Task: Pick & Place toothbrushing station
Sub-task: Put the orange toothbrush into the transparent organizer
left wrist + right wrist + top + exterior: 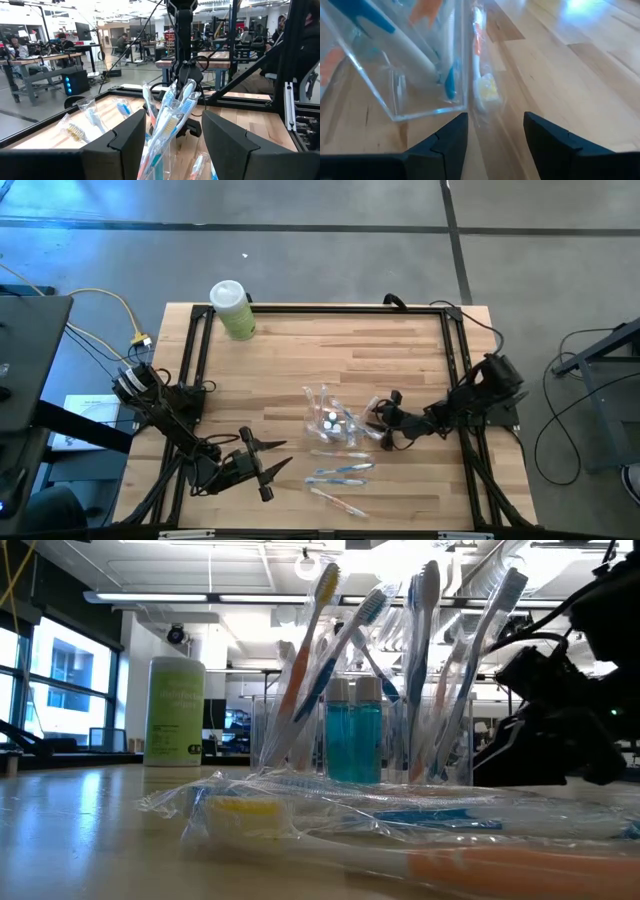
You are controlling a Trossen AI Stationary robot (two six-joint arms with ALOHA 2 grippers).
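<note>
The clear plastic holder [328,418] stands at the table's middle, holding several blue- and orange-marked toothbrushes [340,630] and three round-capped tubes of blue liquid [353,740]. Four wrapped toothbrushes [340,474] lie on the table nearer the front edge. My right gripper [382,424] is open, low at the holder's right side; the holder's wall [420,65] fills the upper left of its wrist view, and a wrapped toothbrush [481,85] lies ahead between the fingers. My left gripper [276,464] is open and empty, front-left of the holder, which shows between its fingers [165,120]. My right gripper has one fingertip [455,125] right at the holder's lower corner [464,106], coming level from the table's right. I cannot tell whether it touches the holder. The holder stands upright on the table.
A pale green white-capped bottle [232,310] stands at the table's far left corner. A black frame [320,308] runs along the table's edges. Bare wood lies between the bottle and the holder.
</note>
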